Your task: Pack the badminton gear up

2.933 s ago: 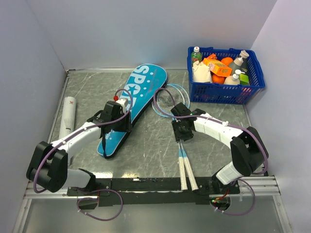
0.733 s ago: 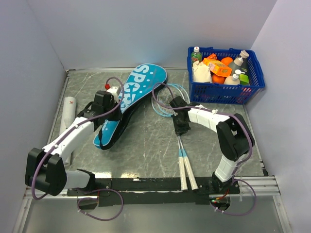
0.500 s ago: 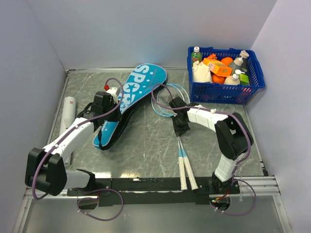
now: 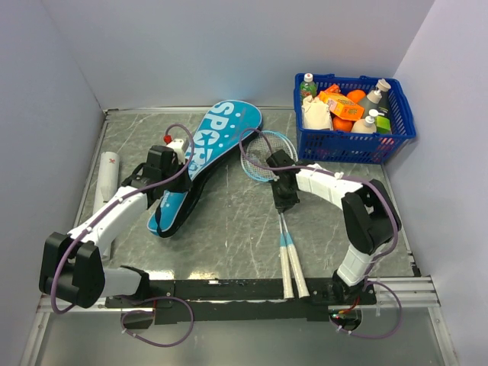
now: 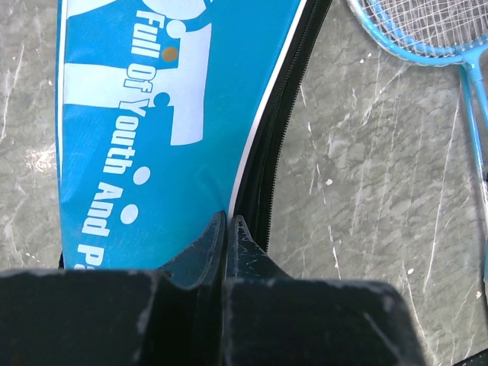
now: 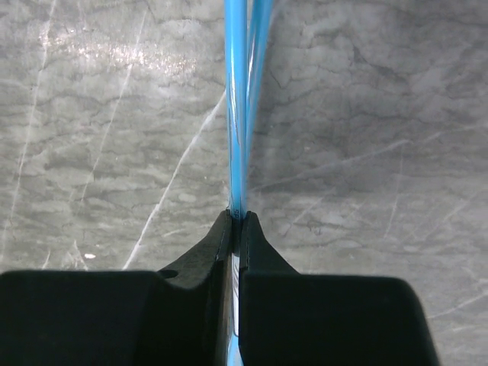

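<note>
The blue bag (image 4: 207, 145) lettered SPORT lies slantwise at the middle back, and its zipped edge (image 5: 274, 152) shows in the left wrist view. My left gripper (image 4: 172, 181) (image 5: 226, 221) is shut on the bag's edge flap (image 5: 137, 114). Two thin blue rackets (image 4: 265, 155) lie side by side, heads next to the bag and white handles (image 4: 290, 267) toward the near edge. My right gripper (image 4: 284, 200) (image 6: 237, 216) is shut on a blue racket shaft (image 6: 238, 91), just above the table. The white tube (image 4: 105, 185) with a red mark lies at the far left.
A blue mesh basket (image 4: 396, 136) full of bottles and packets stands at the back right. Walls close the table on the left, back and right. The arms' base rail (image 4: 244, 290) runs along the near edge, under the racket handles.
My left gripper has pulled back toward the far left, and the bag's lower end has shifted left with it. My right arm's elbow has swung inward while its gripper stays on the shafts.
</note>
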`<move>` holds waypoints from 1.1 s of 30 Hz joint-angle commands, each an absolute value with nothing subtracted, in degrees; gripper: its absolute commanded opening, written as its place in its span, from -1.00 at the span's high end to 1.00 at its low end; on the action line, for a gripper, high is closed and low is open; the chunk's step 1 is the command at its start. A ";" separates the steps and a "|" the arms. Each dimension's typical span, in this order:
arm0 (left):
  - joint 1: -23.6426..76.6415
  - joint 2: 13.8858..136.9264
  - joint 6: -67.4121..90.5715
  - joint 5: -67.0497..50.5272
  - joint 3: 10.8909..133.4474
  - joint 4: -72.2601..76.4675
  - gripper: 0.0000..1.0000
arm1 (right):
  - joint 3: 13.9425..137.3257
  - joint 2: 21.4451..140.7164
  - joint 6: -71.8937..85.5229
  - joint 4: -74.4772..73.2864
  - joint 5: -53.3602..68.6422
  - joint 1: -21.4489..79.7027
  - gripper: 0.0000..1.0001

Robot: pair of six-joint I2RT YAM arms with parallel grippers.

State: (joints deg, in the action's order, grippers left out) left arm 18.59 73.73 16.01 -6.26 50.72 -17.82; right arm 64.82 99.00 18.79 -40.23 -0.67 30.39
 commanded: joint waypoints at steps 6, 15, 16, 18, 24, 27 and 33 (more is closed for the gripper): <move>18.37 71.28 17.66 -7.91 50.63 -13.10 0.98 | 70.49 91.76 21.35 -45.35 -4.39 32.17 1.00; 17.05 72.95 21.44 -6.86 55.19 -13.80 0.98 | 70.67 85.61 24.87 -50.27 -6.41 37.35 1.00; 17.05 72.95 22.05 -6.77 55.54 -13.71 0.98 | 70.14 84.91 25.57 -50.71 -6.76 37.88 1.00; 16.96 73.12 22.67 -6.42 56.60 -13.19 0.98 | 68.57 82.45 26.45 -52.20 -7.47 39.72 1.00; 17.05 73.91 23.82 -5.19 58.53 -10.64 0.98 | 63.82 73.66 32.50 -56.68 -9.58 45.26 1.00; 17.14 74.71 23.03 -4.05 59.06 -10.28 0.98 | 62.76 69.36 35.41 -59.49 -10.37 48.32 1.00; 17.75 76.55 21.97 -3.25 58.36 -8.97 0.98 | 62.93 64.69 38.23 -63.19 -9.32 53.60 1.00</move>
